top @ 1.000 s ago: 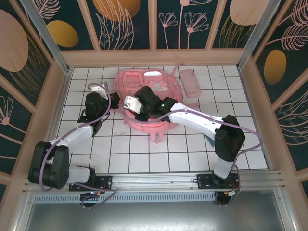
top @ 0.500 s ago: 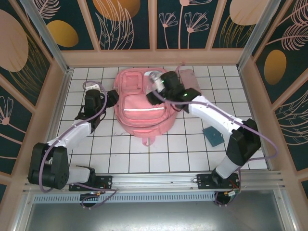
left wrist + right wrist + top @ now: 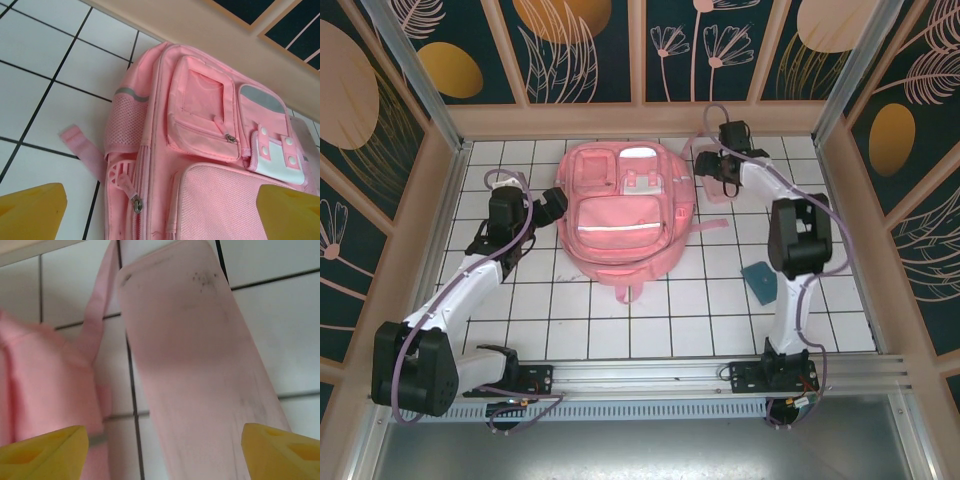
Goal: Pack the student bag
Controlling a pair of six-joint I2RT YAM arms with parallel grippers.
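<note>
The pink student bag [image 3: 625, 235] lies flat on the tiled floor, front pockets and pale stripe facing up. My left gripper [image 3: 556, 204] hovers open at the bag's left side, nothing between its fingers. In the left wrist view the bag [image 3: 210, 150] spans the space between my yellow fingertips [image 3: 31, 212], with a side zip pull [image 3: 136, 204] near the bottom. My right gripper [image 3: 717, 168] is at the back right, open above a flat pink pencil pouch [image 3: 719, 193]. In the right wrist view the pouch [image 3: 195, 365] lies between the spread fingertips [image 3: 283, 452], apart from them.
A small teal flat item [image 3: 760, 283] lies on the tiles at the right. A pink strap [image 3: 102, 300] runs from the bag's edge [image 3: 35, 385] beside the pouch. The wooden back wall [image 3: 640, 120] stands close behind bag and pouch.
My right arm swung from over the bag's middle to the back right, above the pouch. The bag, rumpled at first, now lies flat. My left gripper shifted slightly left.
</note>
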